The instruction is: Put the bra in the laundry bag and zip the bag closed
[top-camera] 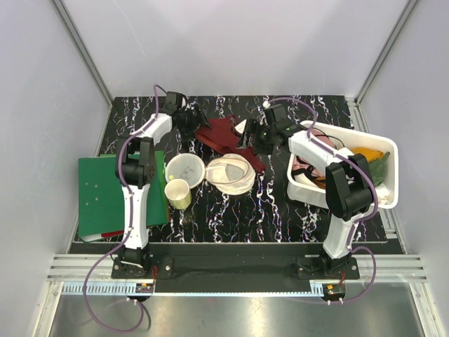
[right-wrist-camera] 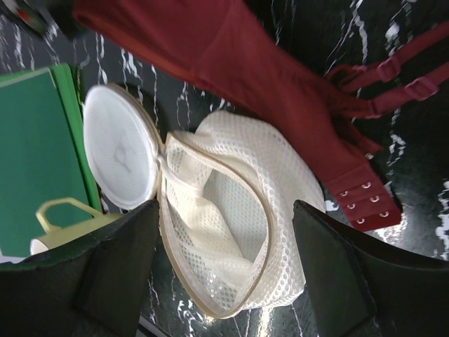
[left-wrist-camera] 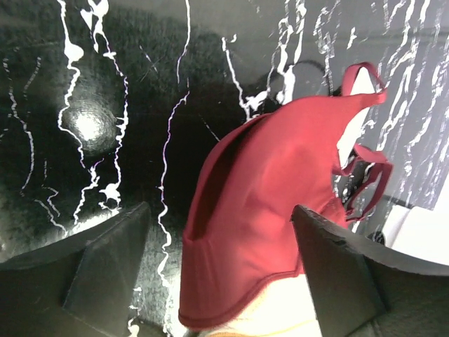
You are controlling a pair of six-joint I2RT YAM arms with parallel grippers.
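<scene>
Bra (top-camera: 223, 135) lies beside open laundry bag (top-camera: 230, 174), centre frame.
Released, the left jaws straddle the bra for a likely pickup; the right jaws, also released, hover over the bag.

The bra (top-camera: 226, 137) lies just behind the laundry bag (top-camera: 230, 174).

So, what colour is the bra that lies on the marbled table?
Dark red, a maroon tone, straps included. The bra shows best in the left wrist view.
</scene>
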